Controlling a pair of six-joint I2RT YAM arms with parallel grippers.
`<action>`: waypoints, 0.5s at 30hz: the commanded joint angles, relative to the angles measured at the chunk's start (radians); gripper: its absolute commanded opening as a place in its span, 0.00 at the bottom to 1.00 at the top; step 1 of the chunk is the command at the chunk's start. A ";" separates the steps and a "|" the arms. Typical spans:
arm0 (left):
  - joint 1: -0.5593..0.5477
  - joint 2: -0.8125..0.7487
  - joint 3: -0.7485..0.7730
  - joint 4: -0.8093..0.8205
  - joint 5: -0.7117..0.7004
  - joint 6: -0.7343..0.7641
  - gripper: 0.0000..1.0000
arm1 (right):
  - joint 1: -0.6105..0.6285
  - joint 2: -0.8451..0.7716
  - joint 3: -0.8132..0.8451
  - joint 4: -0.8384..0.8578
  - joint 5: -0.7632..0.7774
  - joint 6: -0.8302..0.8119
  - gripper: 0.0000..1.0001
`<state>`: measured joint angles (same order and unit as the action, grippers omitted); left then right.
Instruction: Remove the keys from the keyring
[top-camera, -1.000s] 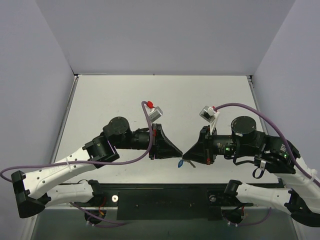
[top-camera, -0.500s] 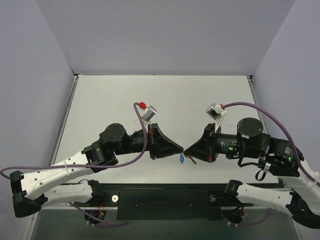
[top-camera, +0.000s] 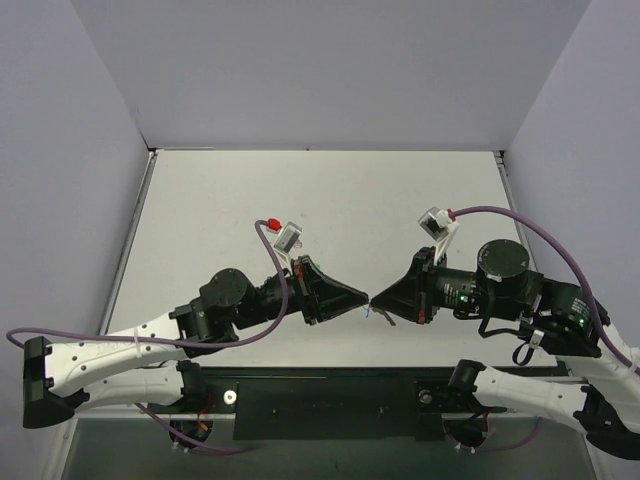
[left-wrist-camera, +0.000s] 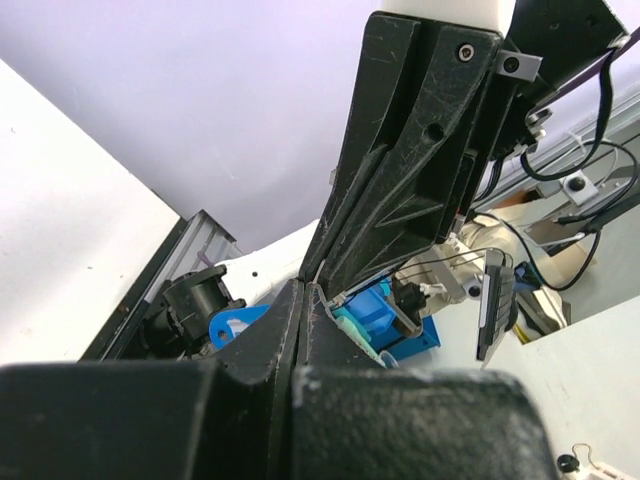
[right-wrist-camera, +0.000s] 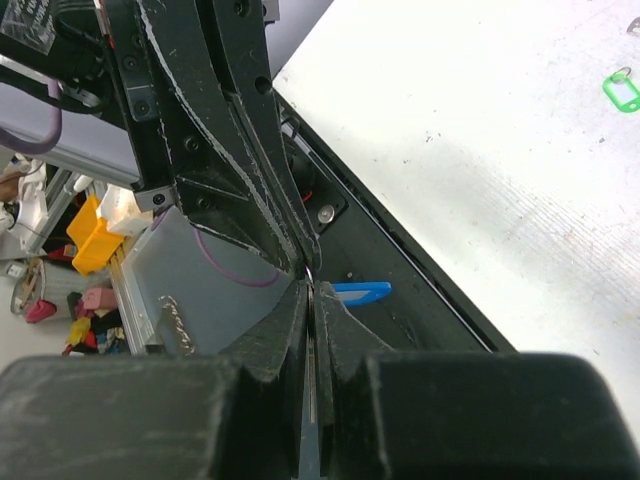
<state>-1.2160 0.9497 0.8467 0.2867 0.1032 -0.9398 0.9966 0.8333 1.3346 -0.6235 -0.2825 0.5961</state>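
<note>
Over the near edge of the white table, the two arms are meeting nose to nose. The left gripper is pressing its fingers tight together, and the right gripper is doing likewise, tip to tip. The blue keyring is poking out just beside those tips; I cannot tell which jaws are pinching it. A key is sticking out below the right gripper's tips. A green loop is lying well apart on the table.
</note>
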 joint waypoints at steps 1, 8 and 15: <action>-0.056 -0.006 -0.003 0.123 -0.046 -0.028 0.00 | -0.001 -0.013 -0.015 0.077 0.089 0.011 0.00; -0.102 0.023 0.020 0.100 -0.129 -0.016 0.00 | -0.001 -0.029 -0.022 0.079 0.095 0.018 0.00; -0.108 0.014 0.042 0.049 -0.148 0.001 0.45 | -0.001 -0.034 -0.025 0.073 0.092 0.016 0.00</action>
<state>-1.3041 0.9749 0.8505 0.3141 -0.0635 -0.9371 0.9966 0.7956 1.3182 -0.6056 -0.2390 0.6071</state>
